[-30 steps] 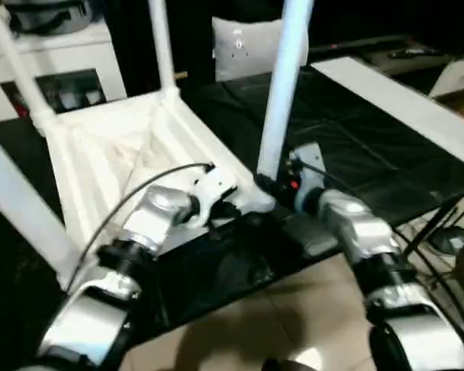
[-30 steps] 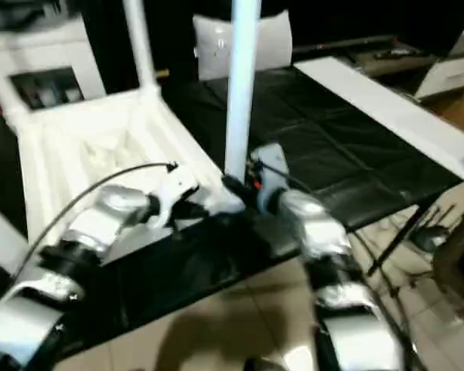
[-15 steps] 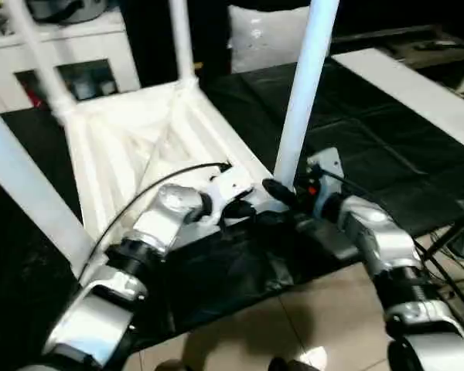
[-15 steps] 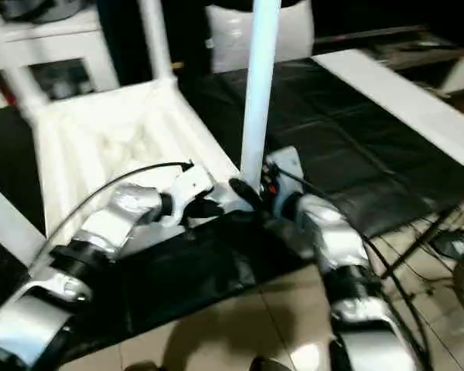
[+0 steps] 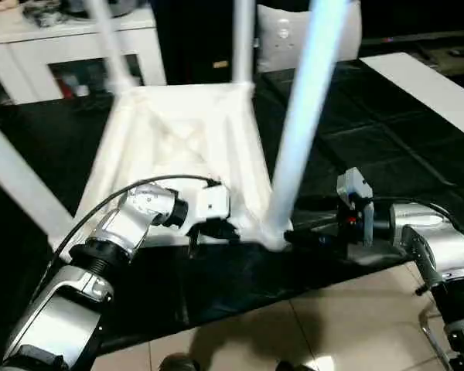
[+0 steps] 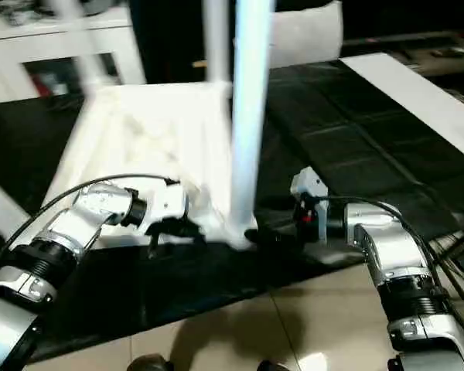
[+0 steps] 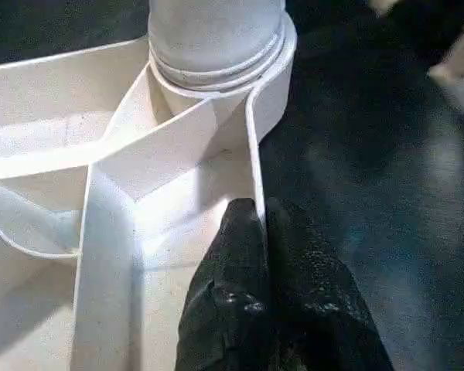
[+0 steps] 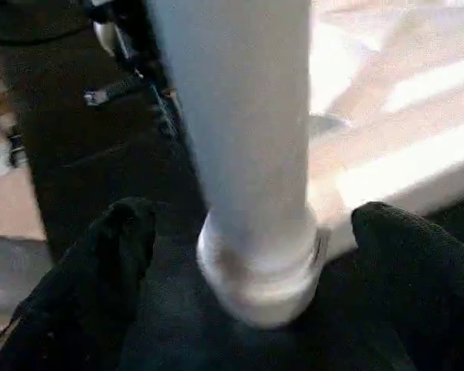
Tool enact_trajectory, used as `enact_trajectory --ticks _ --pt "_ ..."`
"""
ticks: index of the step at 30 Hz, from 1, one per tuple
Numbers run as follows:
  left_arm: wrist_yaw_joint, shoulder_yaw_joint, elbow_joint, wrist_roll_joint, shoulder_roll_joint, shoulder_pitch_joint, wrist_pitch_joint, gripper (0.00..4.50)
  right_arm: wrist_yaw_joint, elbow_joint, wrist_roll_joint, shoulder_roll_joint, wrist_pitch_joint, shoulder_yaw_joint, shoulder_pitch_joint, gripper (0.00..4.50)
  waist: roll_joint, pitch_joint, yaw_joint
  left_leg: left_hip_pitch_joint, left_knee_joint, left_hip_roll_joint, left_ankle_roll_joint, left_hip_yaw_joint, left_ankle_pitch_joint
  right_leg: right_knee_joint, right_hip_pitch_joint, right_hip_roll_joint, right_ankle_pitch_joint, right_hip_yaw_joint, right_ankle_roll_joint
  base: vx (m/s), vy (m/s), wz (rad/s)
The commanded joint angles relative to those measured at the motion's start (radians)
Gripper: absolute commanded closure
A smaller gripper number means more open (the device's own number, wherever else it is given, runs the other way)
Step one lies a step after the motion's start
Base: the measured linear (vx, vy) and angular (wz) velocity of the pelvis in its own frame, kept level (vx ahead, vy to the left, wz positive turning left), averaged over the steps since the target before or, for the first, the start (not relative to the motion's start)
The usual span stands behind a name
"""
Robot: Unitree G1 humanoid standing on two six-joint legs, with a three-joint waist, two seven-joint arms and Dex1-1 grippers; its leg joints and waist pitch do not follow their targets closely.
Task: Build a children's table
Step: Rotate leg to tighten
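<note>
The children's table (image 5: 182, 147) is laid upside down on the black worktop (image 5: 387, 131), its ribbed underside turned up and its legs standing upward. The nearest leg (image 5: 305, 116) is seated in the round corner socket (image 7: 216, 73) at the near corner.

The table is judged to be light, stiff moulded plastic with a smooth, rather slippery surface; the thin rim and ribs are likely to flex a little under load. The rim beside a socket is judged the firmest place for steadying the top, and a leg is best taken low, just above its socket, where leverage is small.

The left gripper (image 7: 259, 224) is clenched on the thin rim wall of the top, just beside the near socket, one finger inside the wall and one outside. The right gripper (image 8: 255, 255) is released: its two black fingers (image 8: 116, 239) are spread wide on either side of the base of the nearest leg, apparently without touching it, though blur makes that uncertain. A white cabinet (image 5: 77, 46) is seen beyond the worktop.
</note>
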Motion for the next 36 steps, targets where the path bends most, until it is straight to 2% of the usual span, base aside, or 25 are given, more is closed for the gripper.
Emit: enact_trajectory --ticks 1,5,6,8,9,13,14,17,20,22,26,28,29,30,31,32,33,36 --pt "-0.078 -0.033 -0.041 -0.026 -0.007 -0.015 -0.049 4.50 0.051 0.002 0.011 -0.016 -0.015 0.023 -0.016 0.44 -0.010 -0.097 -0.004 0.003 -0.068 0.024 0.097 0.014 -0.112 -0.063 0.077 -0.037 -0.378 0.056 -0.106 0.000 0.000 0.00" --pt "-0.115 -0.039 -0.047 -0.032 -0.004 -0.017 -0.054 4.50 0.106 0.006 0.011 -0.021 -0.008 0.050 -0.028 0.79 -0.015 -0.098 0.002 -0.004 -0.067 0.023 0.100 0.015 -0.101 -0.056 0.083 -0.038 -0.346 0.057 -0.120 0.000 0.000 0.00" --pt "-0.127 -0.037 -0.046 -0.032 -0.004 -0.018 -0.060 4.50 0.134 0.009 0.013 -0.019 0.001 0.056 -0.033 0.85 -0.022 -0.097 0.001 -0.006 -0.067 0.021 0.100 0.016 -0.100 -0.059 0.084 -0.039 -0.358 0.057 -0.112 0.000 0.000 0.00" --pt "-0.134 -0.037 -0.045 -0.034 -0.003 -0.018 -0.065 4.50 0.152 0.012 0.010 -0.017 0.003 0.061 -0.037 0.91 -0.019 -0.096 0.001 -0.006 -0.067 0.020 0.096 0.016 -0.101 -0.061 0.083 -0.040 -0.385 0.055 -0.100 0.000 0.000 0.00" --pt "-0.136 -0.037 -0.044 -0.036 -0.002 -0.017 -0.067 4.50 0.159 0.014 0.011 -0.017 0.003 0.066 -0.038 1.17 -0.019 -0.096 0.001 -0.006 -0.067 0.020 0.094 0.017 -0.102 -0.063 0.083 -0.039 -0.395 0.055 -0.095 0.000 0.000 0.00" --pt "-0.139 -0.038 -0.035 -0.034 0.000 -0.017 -0.077 4.50 0.169 0.026 0.013 -0.012 -0.001 0.078 -0.045 1.33 -0.021 -0.096 0.001 -0.007 -0.066 0.017 0.086 0.017 -0.096 -0.067 0.083 -0.038 -0.420 0.053 -0.073 0.000 0.000 0.00" --pt "-0.140 -0.038 -0.035 -0.034 0.000 -0.017 -0.077 4.50 0.170 0.027 0.013 -0.011 0.000 0.078 -0.045 1.56 -0.021 -0.096 0.001 -0.007 -0.066 0.017 0.085 0.017 -0.096 -0.067 0.083 -0.037 -0.424 0.052 -0.068 0.000 0.000 0.00" --pt "-0.144 -0.033 -0.033 -0.035 -0.002 -0.017 -0.073 4.50 0.178 0.025 0.018 -0.005 0.009 0.080 -0.046 1.72 -0.021 -0.097 0.001 -0.007 -0.066 0.018 0.088 0.017 -0.090 -0.067 0.082 -0.037 -0.419 0.052 -0.069 0.000 0.000 0.00" --pt "-0.147 -0.030 -0.032 -0.038 -0.004 -0.016 -0.068 4.50 0.183 0.024 0.020 -0.001 0.015 0.079 -0.045 2.09 -0.021 -0.097 0.001 -0.007 -0.066 0.018 0.089 0.017 -0.087 -0.065 0.081 -0.036 -0.411 0.052 -0.072 0.000 0.000 0.00" --pt "-0.158 -0.019 -0.040 -0.061 -0.010 -0.012 -0.042 4.50 0.187 0.028 0.029 0.003 0.020 0.074 -0.044 2.30 -0.020 -0.098 0.001 -0.007 -0.066 0.019 0.089 0.017 -0.083 -0.064 0.082 -0.037 -0.404 0.053 -0.074 0.000 0.000 0.00" --pt "-0.150 0.003 -0.067 -0.092 -0.020 -0.003 0.018 4.50 0.136 0.038 0.036 0.020 0.049 0.052 -0.043 2.42 -0.020 -0.098 -0.001 -0.008 -0.065 0.018 0.088 0.018 -0.080 -0.063 0.083 -0.037 -0.399 0.053 -0.081 0.000 0.000 0.00" --pt "-0.097 0.017 -0.073 -0.085 -0.031 -0.008 0.078 4.50 0.024 0.056 0.005 0.051 0.067 0.043 -0.053 2.44 -0.019 -0.096 -0.004 -0.007 -0.066 0.016 0.082 0.017 -0.088 -0.067 0.082 -0.037 -0.421 0.051 -0.072 0.000 0.000 0.00" --pt "-0.041 0.034 -0.068 -0.080 -0.047 -0.016 0.128 4.50 -0.077 0.071 -0.021 0.086 0.073 0.034 -0.066 2.45 -0.017 -0.093 -0.010 -0.006 -0.067 0.015 0.068 0.018 -0.098 -0.070 0.079 -0.036 -0.445 0.050 -0.065 0.000 0.000 0.00" --pt "-0.003 0.045 -0.064 -0.078 -0.059 -0.021 0.161 4.50 -0.145 0.080 -0.037 0.110 0.078 0.027 -0.075 2.46 -0.020 -0.092 -0.018 -0.007 -0.068 0.011 0.048 0.015 -0.110 -0.076 0.083 -0.037 -0.482 0.043 -0.046 0.000 0.000 0.00" --pt "0.021 0.050 -0.064 -0.074 -0.066 -0.024 0.181 4.50 -0.197 0.089 -0.046 0.130 0.087 0.020 -0.084 2.46 -0.021 -0.091 -0.025 -0.008 -0.067 0.006 0.042 0.016 -0.121 -0.082 0.083 -0.036 -0.503 0.040 -0.034 0.000 0.000 0.00" --pt "0.051 0.056 -0.065 -0.071 -0.075 -0.027 0.204 4.50 -0.246 0.096 -0.057 0.149 0.095 0.016 -0.092 2.47 -0.020 -0.088 -0.037 -0.010 -0.066 0.003 0.038 0.016 -0.140 -0.091 0.084 -0.036 -0.542 0.034 -0.009 0.000 0.000 0.00" --pt "0.062 0.058 -0.066 -0.070 -0.079 -0.028 0.211 4.50 -0.262 0.098 -0.060 0.155 0.098 0.015 -0.095 2.49 -0.020 -0.088 -0.043 -0.009 -0.066 0.003 0.035 0.015 -0.147 -0.093 0.084 -0.035 -0.551 0.031 -0.001 0.000 0.000 0.00" --pt "0.184 0.080 -0.068 -0.059 -0.126 -0.040 0.290 4.50 -0.444 0.153 -0.095 0.226 0.119 -0.007 -0.141 2.51 -0.023 -0.090 -0.083 -0.014 -0.056 -0.008 0.038 0.014 -0.176 -0.108 0.085 -0.031 -0.583 0.013 0.039 0.000 0.000 0.00"
